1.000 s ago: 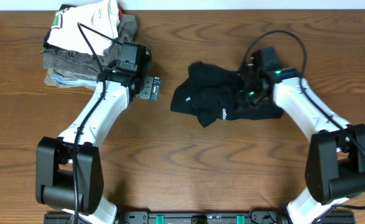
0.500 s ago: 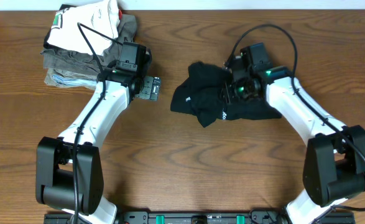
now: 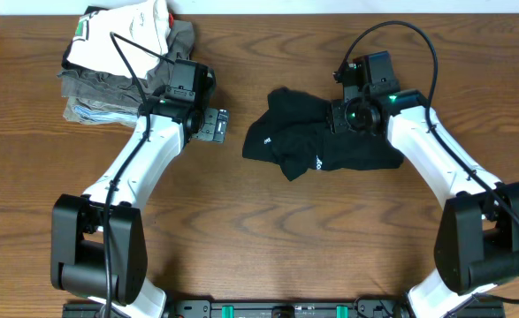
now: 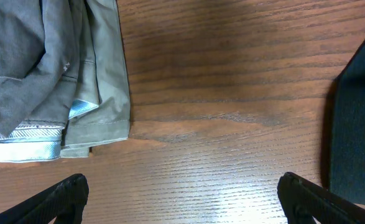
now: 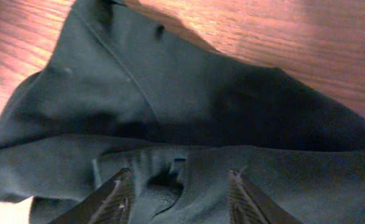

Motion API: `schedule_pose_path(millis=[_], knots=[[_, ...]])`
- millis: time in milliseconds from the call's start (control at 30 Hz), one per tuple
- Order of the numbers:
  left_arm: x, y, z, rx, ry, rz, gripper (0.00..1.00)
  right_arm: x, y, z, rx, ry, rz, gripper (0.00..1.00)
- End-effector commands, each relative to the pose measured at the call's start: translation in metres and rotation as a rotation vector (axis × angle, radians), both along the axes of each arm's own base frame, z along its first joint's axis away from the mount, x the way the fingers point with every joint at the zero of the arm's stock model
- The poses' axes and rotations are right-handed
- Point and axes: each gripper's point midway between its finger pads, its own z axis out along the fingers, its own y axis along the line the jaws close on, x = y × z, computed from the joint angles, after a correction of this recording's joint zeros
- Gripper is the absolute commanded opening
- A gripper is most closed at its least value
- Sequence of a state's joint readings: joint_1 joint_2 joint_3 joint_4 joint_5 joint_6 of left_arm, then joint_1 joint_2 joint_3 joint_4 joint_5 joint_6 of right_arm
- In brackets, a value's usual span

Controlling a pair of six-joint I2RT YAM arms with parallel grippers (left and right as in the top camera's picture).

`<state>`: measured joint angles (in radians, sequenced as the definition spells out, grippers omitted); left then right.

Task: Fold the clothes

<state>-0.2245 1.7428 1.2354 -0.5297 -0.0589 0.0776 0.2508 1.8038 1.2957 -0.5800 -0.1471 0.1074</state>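
Right hand (image 5: 181, 190) has shifted back over the black garment (image 3: 294, 141), fingers apart.

Right pincer (image 5: 180, 188) — now farther back, over the black garment's (image 3: 303, 141) upper edge

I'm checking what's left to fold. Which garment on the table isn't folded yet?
The black garment at centre-right: it lies crumpled alone, while the white, grey-olive and light blue ones sit folded in a stack at far left.

black shirt (image 3: 316, 141) | crumpled, unfolded | white lettering | table centre-right
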Motion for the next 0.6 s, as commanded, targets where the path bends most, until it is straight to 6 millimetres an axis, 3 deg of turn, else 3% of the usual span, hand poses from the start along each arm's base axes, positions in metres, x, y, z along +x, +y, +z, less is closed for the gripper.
schedule_pose_path(millis=[0,167,433,567], knots=[[0.002,-0.001,0.007,-0.009,-0.017,0.010,0.98,0.005,-0.008,-0.020,-0.038,0.039,-0.054,0.44],[0.002,-0.001,0.007,-0.009,-0.017,0.010,0.98,0.011,-0.014,-0.030,-0.073,0.032,-0.076,0.29],[0.002,-0.001,0.007,-0.009,-0.018,0.010,0.98,0.029,-0.015,-0.024,-0.082,-0.048,-0.094,0.04],[0.002,-0.001,0.007,-0.009,-0.018,0.010,0.98,0.049,-0.010,-0.012,-0.052,-0.139,-0.098,0.01]])
